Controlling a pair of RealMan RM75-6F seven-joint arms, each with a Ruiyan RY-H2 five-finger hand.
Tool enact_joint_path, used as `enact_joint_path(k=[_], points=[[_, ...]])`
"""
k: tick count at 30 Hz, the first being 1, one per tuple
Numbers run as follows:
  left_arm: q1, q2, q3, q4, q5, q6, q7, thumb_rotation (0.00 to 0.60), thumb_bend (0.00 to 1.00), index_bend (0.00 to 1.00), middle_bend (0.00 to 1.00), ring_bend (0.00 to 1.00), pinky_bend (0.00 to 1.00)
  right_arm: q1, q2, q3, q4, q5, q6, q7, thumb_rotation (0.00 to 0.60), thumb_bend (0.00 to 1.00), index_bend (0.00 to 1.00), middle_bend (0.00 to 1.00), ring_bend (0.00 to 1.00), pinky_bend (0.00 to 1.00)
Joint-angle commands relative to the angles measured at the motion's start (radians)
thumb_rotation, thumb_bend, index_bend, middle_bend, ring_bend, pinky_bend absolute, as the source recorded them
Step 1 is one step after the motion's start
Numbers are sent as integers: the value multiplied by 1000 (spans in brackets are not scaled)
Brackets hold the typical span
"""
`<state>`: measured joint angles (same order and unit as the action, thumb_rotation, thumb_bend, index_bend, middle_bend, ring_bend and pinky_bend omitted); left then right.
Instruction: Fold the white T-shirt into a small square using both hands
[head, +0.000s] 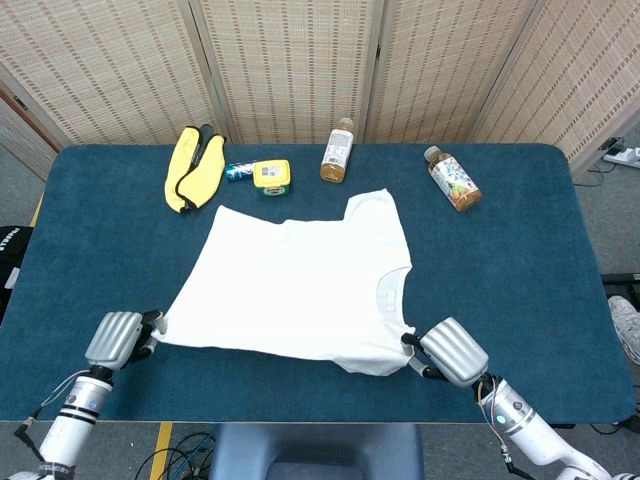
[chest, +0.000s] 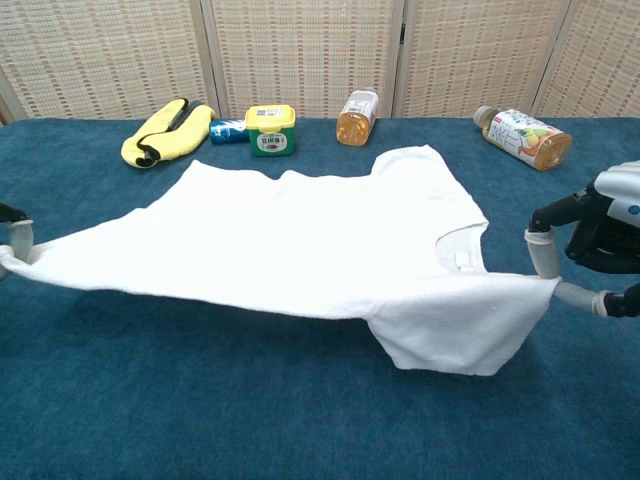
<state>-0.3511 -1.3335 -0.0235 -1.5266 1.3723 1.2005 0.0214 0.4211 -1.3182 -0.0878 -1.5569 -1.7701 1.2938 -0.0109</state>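
Observation:
The white T-shirt (head: 295, 290) (chest: 290, 250) is stretched between both hands, its near edge raised off the blue table (head: 520, 260). My left hand (head: 118, 338) pinches the near hem corner at the left; in the chest view only its fingertips (chest: 14, 240) show at the frame edge. At the right, the shoulder by the near sleeve is pinched in my right hand (head: 450, 352) (chest: 600, 245). That sleeve (chest: 460, 325) hangs folded under the lifted edge. The far edge still lies on the table.
Along the table's back edge lie a yellow cloth item (head: 193, 166), a small blue can (head: 237, 172), a yellow-lidded tub (head: 271, 176) and two drink bottles (head: 337, 150) (head: 452, 179). The tub sits just beyond the shirt's far edge. Woven screens stand behind.

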Motion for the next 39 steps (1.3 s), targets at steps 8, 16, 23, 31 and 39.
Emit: enact_joint_path(k=[8,16,23,31,39], points=[[87,70,73,-87,64,82,-17,600,548,626,959,888,988,-52,79,-54,-30,-51,66,11,600,620,730,989,1000,1000],[149,86,124,-138,111,138,17,600,548,625,959,888,988,-118,121,-103,-15,-84,131,20,600,620,734,991,1000,1000],[209,80,155,-162,139,194,51,600,548,624,959,888,988,-184,139,-135,14,-104,202,56,600,620,737,993,1000,1000],[252,88,174,-171,156,221,70,600,548,623,959,888,988,-249,129,-151,65,-130,271,67,600,619,741,996,1000,1000],[293,105,188,-178,174,254,76,600,548,623,959,888,988,-297,118,-165,97,-156,313,65,600,620,742,998,1000,1000]])
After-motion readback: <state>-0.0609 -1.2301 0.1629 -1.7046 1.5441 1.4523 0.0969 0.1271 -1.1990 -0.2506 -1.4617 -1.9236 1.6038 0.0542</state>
